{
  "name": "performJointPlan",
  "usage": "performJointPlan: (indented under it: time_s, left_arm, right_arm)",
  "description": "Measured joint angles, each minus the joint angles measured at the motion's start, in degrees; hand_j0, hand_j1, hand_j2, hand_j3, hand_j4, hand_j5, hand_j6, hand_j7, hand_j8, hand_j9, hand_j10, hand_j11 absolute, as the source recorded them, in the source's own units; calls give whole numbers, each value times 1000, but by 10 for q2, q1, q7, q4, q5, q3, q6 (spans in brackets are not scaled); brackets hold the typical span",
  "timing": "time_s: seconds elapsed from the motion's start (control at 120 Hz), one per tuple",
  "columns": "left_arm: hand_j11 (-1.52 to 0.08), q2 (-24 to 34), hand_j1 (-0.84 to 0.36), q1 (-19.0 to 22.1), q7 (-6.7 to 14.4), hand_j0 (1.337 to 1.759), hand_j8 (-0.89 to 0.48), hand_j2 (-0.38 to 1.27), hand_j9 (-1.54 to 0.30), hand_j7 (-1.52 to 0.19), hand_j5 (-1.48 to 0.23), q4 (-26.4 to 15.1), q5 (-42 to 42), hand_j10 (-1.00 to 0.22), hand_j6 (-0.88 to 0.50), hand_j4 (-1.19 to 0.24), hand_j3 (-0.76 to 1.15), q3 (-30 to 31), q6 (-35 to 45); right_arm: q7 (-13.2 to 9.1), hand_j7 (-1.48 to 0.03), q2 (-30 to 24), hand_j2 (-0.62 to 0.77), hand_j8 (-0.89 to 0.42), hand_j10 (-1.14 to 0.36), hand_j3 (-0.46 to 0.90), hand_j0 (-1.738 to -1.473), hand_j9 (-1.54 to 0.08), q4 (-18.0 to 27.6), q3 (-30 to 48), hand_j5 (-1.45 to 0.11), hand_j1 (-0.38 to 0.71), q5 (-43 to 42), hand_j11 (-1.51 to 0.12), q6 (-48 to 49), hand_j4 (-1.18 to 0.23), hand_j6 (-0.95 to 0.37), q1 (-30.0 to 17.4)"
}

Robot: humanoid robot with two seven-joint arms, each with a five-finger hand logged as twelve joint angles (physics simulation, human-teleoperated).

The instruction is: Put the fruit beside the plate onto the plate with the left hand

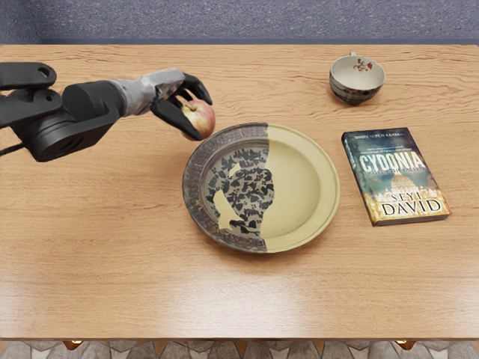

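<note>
A red and yellow apple (200, 116) is held in my left hand (187, 105), whose dark fingers are curled around it from above and below. The arm comes in from the picture's left edge. The apple hangs just past the upper left rim of the plate (299, 176), a round dish that is half dark patterned, half plain cream. The plate's inside holds nothing. My right arm is out of sight.
A closed book (394, 175) titled Cydonia lies right of the plate. A small patterned cup (357, 76) stands at the back right. Bare wooden table (105, 247) spreads to the left and front of the plate.
</note>
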Motion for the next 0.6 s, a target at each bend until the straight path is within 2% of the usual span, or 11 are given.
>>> performJointPlan:
  time_s: [0.083,0.117,0.183,0.217,0.233,0.25,0.325,0.35,0.417,0.533,0.6]
  left_arm:
    - [-963,-19,-288,0,0,1654,-235,437,-965,-982,-1067,0,-11,-425,-241,-531,0,0,-12]
    - [-960,-26,-275,0,0,1654,-236,393,-966,-980,-1066,0,-14,-424,-243,-547,0,0,-16]
    - [-954,-49,-294,4,1,1655,-234,458,-968,-977,-1064,0,-19,-441,-247,-574,0,0,-20]
    - [-951,-55,-284,7,1,1655,-245,437,-972,-980,-1066,-1,-22,-427,-265,-584,0,0,-22]
    - [-948,-57,-289,7,1,1656,-254,486,-969,-976,-1060,0,-23,-420,-269,-590,0,0,-22]
    - [-946,-58,-271,10,1,1656,-261,401,-965,-973,-1047,0,-23,-442,-295,-599,0,0,-22]
    - [-919,-61,-263,26,1,1656,-283,448,-934,-952,-1014,2,-25,-485,-312,-610,0,1,-23]
    - [-908,-62,-260,27,0,1656,-300,404,-921,-940,-998,3,-25,-490,-333,-606,0,1,-23]
    - [-794,-68,-215,28,-1,1657,-310,337,-802,-820,-862,6,-26,-466,-347,-544,0,1,-22]
    - [-478,-65,3,22,-4,1657,-199,195,-483,-493,-517,12,-33,-287,-219,-331,0,0,-39]
    - [-352,-35,93,8,-3,1657,-149,142,-356,-363,-380,17,-35,-212,-164,-244,0,0,-71]
  right_arm:
    - [0,0,0,0,0,0,0,-1658,0,0,0,0,-349,0,0,0,0,0,0]
    - [0,0,0,0,0,0,0,-1658,0,0,0,0,-349,0,0,0,0,0,0]
    - [0,0,0,0,0,0,0,-1658,0,0,0,0,-349,0,0,0,0,0,0]
    - [0,0,0,0,0,0,0,-1658,0,0,0,0,-349,0,0,0,0,0,0]
    - [0,0,0,0,0,0,0,-1658,0,0,0,0,-349,0,0,0,0,0,0]
    - [0,0,0,0,0,0,0,-1658,0,0,0,0,-349,0,0,0,0,0,0]
    - [0,0,0,0,0,0,0,-1658,0,0,0,0,-349,0,0,0,0,0,0]
    - [0,0,0,0,0,0,0,-1658,0,0,0,0,-349,0,0,0,0,0,0]
    - [0,0,0,0,0,0,0,-1658,0,0,0,0,-349,0,0,0,0,0,0]
    - [0,0,0,0,0,0,0,-1658,0,0,0,0,-349,0,0,0,0,0,0]
    - [0,0,0,0,0,0,0,-1658,0,0,0,0,-349,0,0,0,0,0,0]
